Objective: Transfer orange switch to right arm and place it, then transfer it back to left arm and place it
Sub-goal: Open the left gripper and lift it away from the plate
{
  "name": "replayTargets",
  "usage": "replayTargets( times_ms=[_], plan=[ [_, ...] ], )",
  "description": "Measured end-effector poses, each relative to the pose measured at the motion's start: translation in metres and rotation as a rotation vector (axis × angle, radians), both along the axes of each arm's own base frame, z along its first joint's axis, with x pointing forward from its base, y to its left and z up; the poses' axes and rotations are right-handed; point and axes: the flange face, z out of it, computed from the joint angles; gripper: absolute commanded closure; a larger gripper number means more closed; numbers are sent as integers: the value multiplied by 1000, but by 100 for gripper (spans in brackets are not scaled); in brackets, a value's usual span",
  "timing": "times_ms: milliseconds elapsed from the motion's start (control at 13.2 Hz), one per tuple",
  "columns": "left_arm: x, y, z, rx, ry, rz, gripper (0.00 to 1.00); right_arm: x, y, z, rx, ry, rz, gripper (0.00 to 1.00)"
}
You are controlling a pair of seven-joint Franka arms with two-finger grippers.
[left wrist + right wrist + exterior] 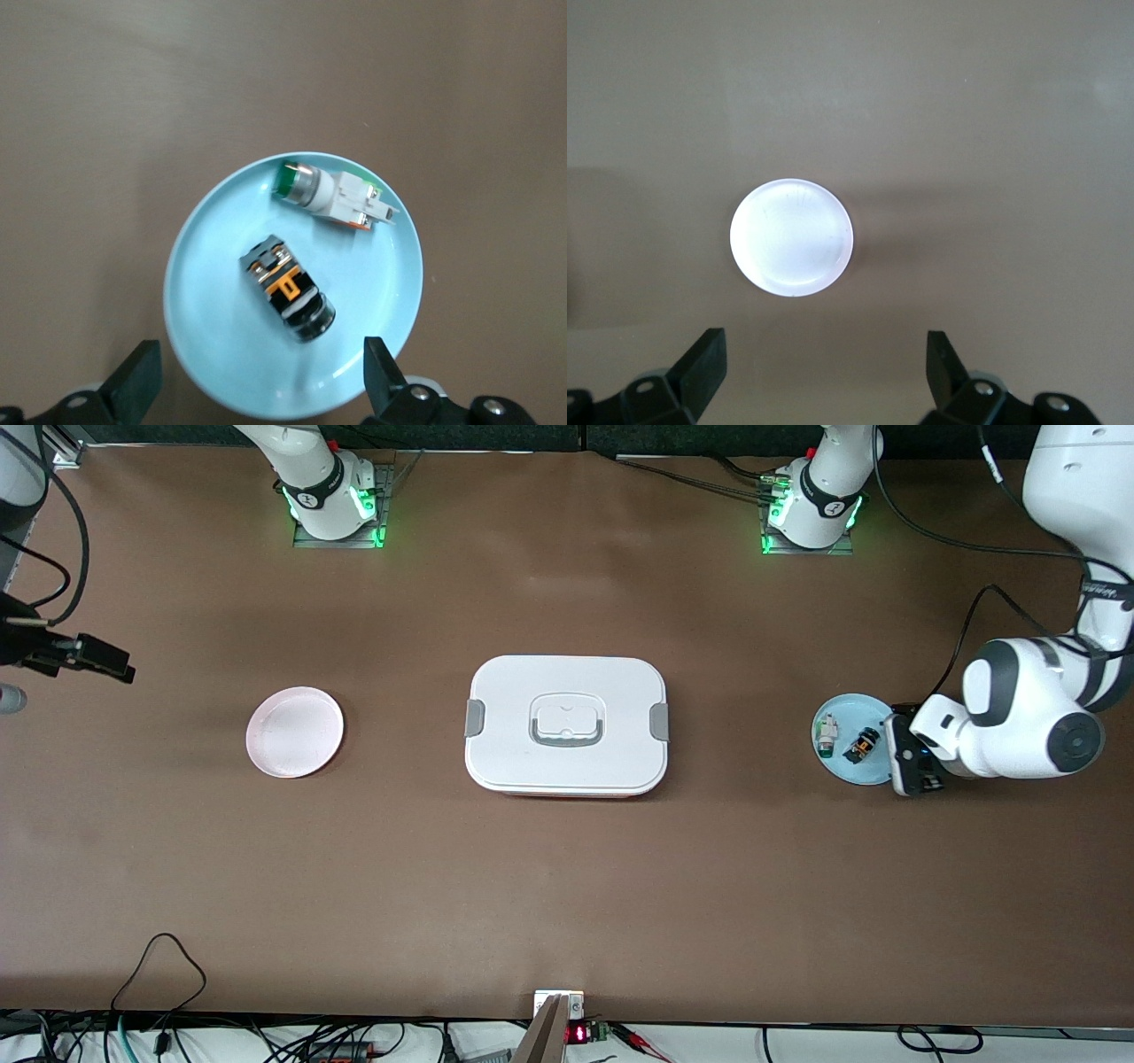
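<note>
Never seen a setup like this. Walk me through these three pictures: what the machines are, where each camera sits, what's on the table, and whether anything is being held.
Two white robot arms stand at a brown table, each ending in a two-finger gripper. The wide picture looks down from a high camera facing them. The other two come from cameras on the arms' wrists, looking past the fingers.

In the middle lies a white box, lid on. Toward the left arm's end is a blue plate with two small parts lying apart on it: the orange switch and a white-and-green component. Toward the right arm's end is an empty pink plate.

The left gripper hangs open over the blue plate, above the switch. The right gripper waits open, up in the air near the pink plate. Nothing is held.
</note>
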Motion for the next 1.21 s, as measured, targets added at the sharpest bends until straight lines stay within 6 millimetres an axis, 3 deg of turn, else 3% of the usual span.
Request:
replayTargets(
  times_ms=[303, 681, 984, 1211],
  plan=[
    [-4, -10, 118, 108, -89, 328, 0, -25, 0, 15, 5, -19, -9, 0],
    [-16, -15, 223, 213, -60, 743, 0, -27, 3, 22, 3, -35, -29, 0],
    [-18, -27, 296, 262, -44, 983, 0, -25, 7, 25, 8, -42, -24, 0],
    [-21, -31, 322, 260, -56, 1027, 0, -24, 9, 28, 8, -47, -20, 0]
  ],
)
